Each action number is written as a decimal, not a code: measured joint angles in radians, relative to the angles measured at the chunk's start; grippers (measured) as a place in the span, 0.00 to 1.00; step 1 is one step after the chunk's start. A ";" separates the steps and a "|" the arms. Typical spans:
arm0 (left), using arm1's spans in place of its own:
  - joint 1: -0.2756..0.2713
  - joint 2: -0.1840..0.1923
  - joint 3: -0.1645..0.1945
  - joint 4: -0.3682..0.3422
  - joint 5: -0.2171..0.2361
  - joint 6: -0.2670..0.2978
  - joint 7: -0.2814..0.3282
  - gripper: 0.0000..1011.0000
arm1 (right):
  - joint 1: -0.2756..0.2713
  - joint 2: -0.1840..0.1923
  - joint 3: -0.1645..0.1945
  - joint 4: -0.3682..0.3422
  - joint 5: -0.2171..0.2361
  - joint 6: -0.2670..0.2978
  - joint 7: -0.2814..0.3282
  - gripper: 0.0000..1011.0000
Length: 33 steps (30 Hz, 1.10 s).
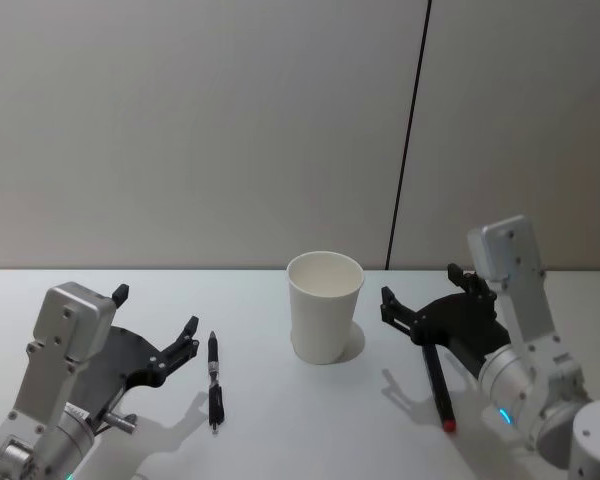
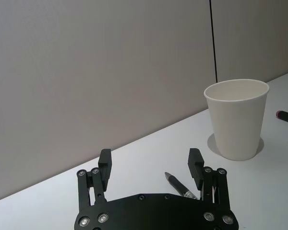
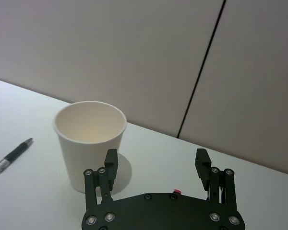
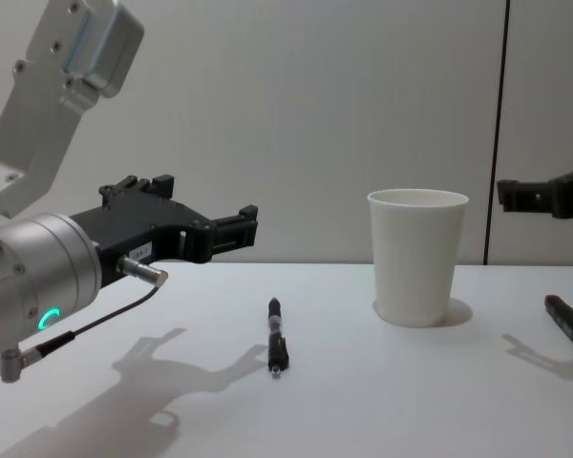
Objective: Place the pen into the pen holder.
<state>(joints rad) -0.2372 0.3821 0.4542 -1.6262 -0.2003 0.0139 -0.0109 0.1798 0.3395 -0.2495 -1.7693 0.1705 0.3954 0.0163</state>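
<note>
Two pens lie flat on the white worktop (image 1: 280, 430), one on each side of the pen holder (image 1: 324, 305) — a white paper cup standing upright, mouth open, at the centre of the head view. The black pen (image 1: 214, 382) lies to the lower left of the cup, well apart from it, its length running roughly toward and away from the robot. The red-tipped pen (image 1: 438, 388) lies to the lower right, partly under the right arm. Neither pen is held, and what shows of the cup's inside is bare, so the task looks not yet begun. This layout puts a pen within reach of each arm, with the cup between them as the shared target.

The left hand (image 1: 157, 312) hovers above the worktop at the lower left of the head view, just beside the black pen, with its fingers spread wide and nothing between them. In the chest view it comes in from the left edge, held about level and pointing toward the cup, its shadow on the worktop beneath. The right hand (image 1: 422, 290) hovers right of centre above the red-tipped pen, fingers likewise apart and empty, aimed at the cup. Both arms appear to be in a ready pose — the left would have to tip down onto the black pen to grasp it.
</note>
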 joint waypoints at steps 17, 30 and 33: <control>0.000 0.000 0.000 0.000 0.000 0.000 0.000 0.99 | 0.090 -0.085 0.073 0.018 0.033 0.288 -0.058 0.99; 0.000 0.000 0.000 0.000 0.000 0.000 0.000 0.99 | 0.101 -0.156 0.121 0.017 0.053 0.438 -0.112 0.99; 0.000 0.000 0.000 0.000 0.000 0.000 0.000 0.99 | 0.101 -0.162 0.124 0.023 0.050 0.449 -0.120 0.99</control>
<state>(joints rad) -0.2372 0.3821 0.4543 -1.6262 -0.2004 0.0138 -0.0109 0.2806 0.1779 -0.1260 -1.7462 0.2209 0.8444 -0.1042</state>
